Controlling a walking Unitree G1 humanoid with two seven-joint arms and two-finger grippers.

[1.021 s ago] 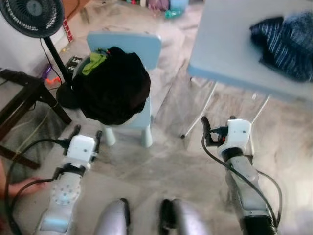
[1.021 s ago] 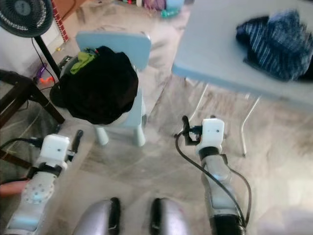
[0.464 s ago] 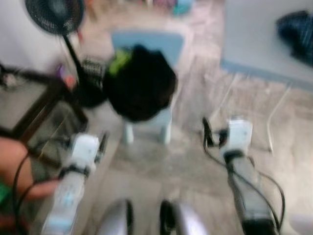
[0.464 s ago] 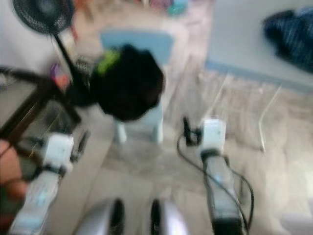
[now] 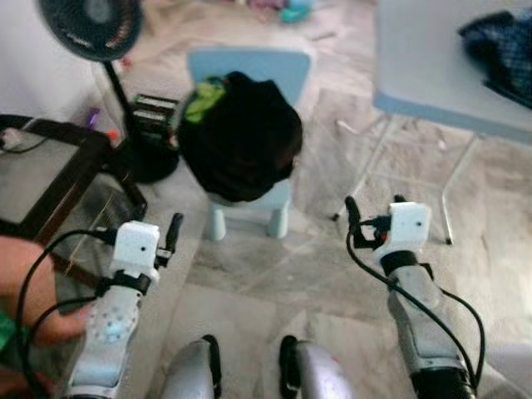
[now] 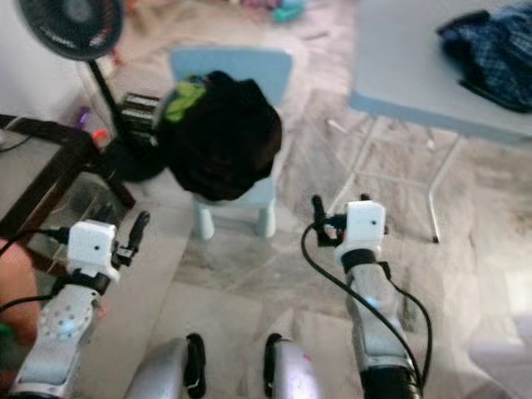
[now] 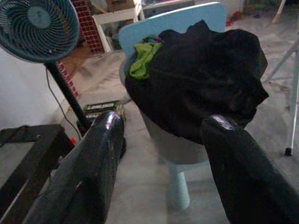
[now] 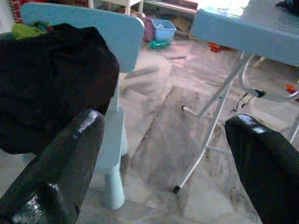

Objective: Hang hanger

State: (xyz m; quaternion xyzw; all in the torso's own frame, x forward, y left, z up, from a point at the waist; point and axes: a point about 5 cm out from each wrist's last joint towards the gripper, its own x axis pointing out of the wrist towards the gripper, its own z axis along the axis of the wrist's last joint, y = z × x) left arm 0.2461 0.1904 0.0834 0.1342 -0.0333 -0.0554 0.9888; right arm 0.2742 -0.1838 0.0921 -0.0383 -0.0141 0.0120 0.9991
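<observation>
Hanger cannot be made out; black clothes (image 5: 241, 137) lie heaped in a grey bin on the seat of a small blue chair (image 5: 249, 65) straight ahead. The left gripper (image 7: 161, 126) and right gripper (image 8: 168, 126) hover low before it, each with its 2 fingers spread wide, holding nothing.

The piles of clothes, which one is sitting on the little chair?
The black pile of clothes, with a green garment tucked in, sits in a grey bin on the small blue chair. The dark blue striped pile lies on the table.
</observation>
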